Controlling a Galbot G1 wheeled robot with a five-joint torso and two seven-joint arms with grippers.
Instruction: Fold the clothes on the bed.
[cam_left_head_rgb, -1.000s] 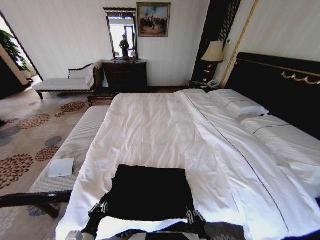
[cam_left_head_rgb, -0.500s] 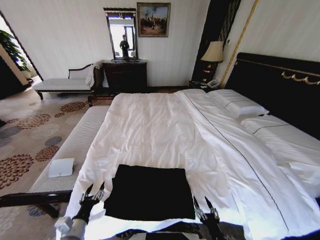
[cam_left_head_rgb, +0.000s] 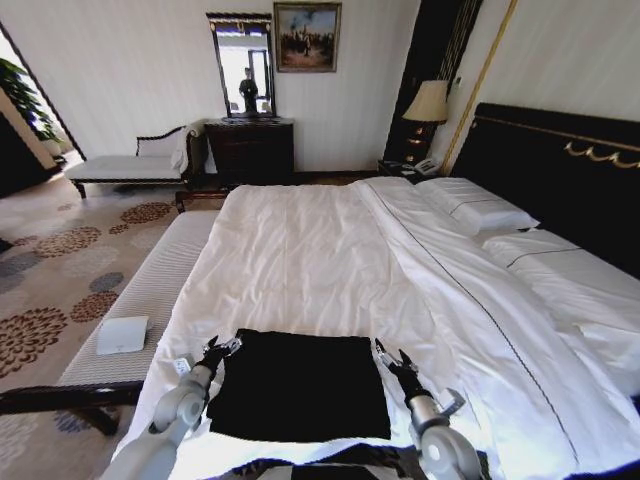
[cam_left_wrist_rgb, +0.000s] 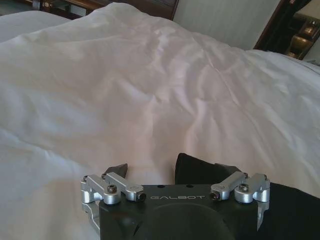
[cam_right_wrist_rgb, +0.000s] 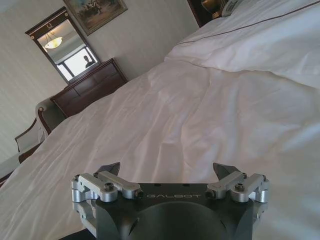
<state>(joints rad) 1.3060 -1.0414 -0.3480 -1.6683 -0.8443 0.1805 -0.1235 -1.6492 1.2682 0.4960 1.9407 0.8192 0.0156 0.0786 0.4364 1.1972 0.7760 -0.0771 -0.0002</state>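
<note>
1. Hotel-style bedroom in the head view: striped pale walls, a floral carpet, a dark dresser with a mirror at 12 o'clock, and a lamp beside the tall black headboard at 2 o'clock. The bed (cam_left_head_rgb: 300, 250) takes up most of the view, its white duvet soft and lightly creased, with plump rectangular pillows at 3 o'clock. The clothes (cam_left_head_rgb: 300, 385), a black top in matte soft fabric, lie near the bed's near side at 6 o'clock, flat and roughly square; no lettering is visible on the upper face. The left end effector (cam_left_head_rgb: 222, 347) sits just beside the top's far corner at 7 o'clock, and the right end effector (cam_left_head_rgb: 388, 353) beside the other far corner at 5 o'clock. Both are spread open and hold nothing. A pale upholstered bench (cam_left_head_rgb: 150, 295) with a white card on it runs along the bed's foot at 9 o'clock.

2. Left wrist view: the left end effector (cam_left_wrist_rgb: 171, 172) has its dark fingertips wide apart, with a black fabric corner lying between and under them on the white duvet (cam_left_wrist_rgb: 150, 90).

3. Right wrist view: the right end effector (cam_right_wrist_rgb: 168, 170) is open wide over bare white duvet, empty.

4. Risks, as I judge them: a pinch could catch duvet along with the thin top, dragging bedding. Uneven grips at the two corners would skew the fold, and limp cloth may slip free.
</note>
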